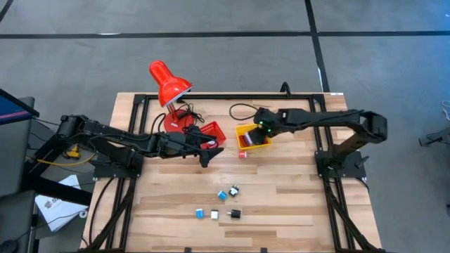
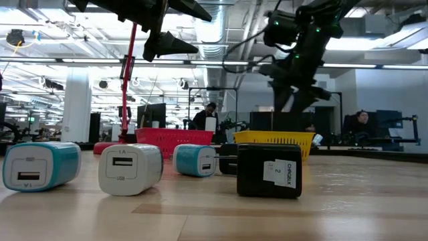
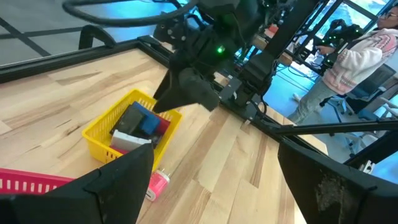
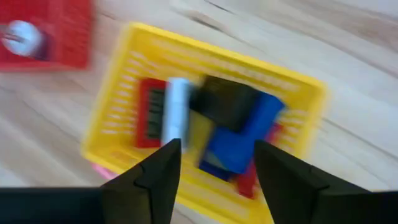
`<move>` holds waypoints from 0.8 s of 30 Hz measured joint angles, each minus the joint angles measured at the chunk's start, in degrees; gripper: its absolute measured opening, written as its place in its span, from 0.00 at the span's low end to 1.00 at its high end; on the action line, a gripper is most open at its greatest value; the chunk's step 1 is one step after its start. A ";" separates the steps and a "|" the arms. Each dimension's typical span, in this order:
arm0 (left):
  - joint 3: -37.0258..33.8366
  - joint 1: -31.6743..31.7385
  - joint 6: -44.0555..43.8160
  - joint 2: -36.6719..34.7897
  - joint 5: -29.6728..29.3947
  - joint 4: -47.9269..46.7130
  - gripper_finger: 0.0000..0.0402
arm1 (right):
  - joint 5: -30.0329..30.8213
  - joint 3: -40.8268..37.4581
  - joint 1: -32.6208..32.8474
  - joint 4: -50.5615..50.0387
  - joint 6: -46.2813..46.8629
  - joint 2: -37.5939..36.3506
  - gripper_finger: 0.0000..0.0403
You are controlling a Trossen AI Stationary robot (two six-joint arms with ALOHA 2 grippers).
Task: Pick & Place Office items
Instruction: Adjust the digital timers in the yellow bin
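From above, you see the right gripper (image 1: pixel 261 133) poised over the yellow mesh basket (image 1: pixel 245 131), the sorting bin for pieces already gathered, while the left gripper (image 1: pixel 208 150) waits beside the red mesh basket (image 1: pixel 213 131). A pink piece (image 1: pixel 242 154) lies just outside the yellow basket; five loose USB chargers (image 1: pixel 223 196) sit well apart from both grippers, nearer the front edge of the tabletop (image 1: pixel 281 211).

At table height, white (image 2: pixel 130 169), cyan (image 2: pixel 40 166) and black (image 2: pixel 269 170) chargers fill your foreground, both arms high behind them.

Your left wrist camera looks between widely parted fingers (image 3: pixel 118 180) at the yellow basket and its blue, black and white contents.

Your right wrist camera shows its fingers (image 4: pixel 158 171) partly spread and empty, directly above the blue piece (image 4: pixel 239 140) and black piece (image 4: pixel 224 102) inside the basket — seemingly a pick-up about to be made.
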 joint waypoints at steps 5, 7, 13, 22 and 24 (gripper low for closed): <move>0.00 0.23 0.00 0.00 0.00 0.00 0.85 | -1.05 -0.02 -2.08 -2.92 -1.62 -0.61 0.55; 0.00 0.45 0.00 0.00 0.00 0.04 0.85 | -3.11 -0.02 -2.87 -1.62 -1.62 -0.01 0.60; 0.00 0.87 -0.02 0.00 0.00 0.47 0.85 | -4.58 -0.01 -3.34 -1.35 4.11 3.19 0.69; 0.00 0.87 -0.20 0.00 0.02 0.51 0.85 | -3.67 0.37 -1.72 4.11 7.47 10.15 0.70; 0.00 0.87 -0.20 0.00 0.02 0.43 0.85 | -3.27 0.34 -1.64 4.96 7.83 10.50 0.70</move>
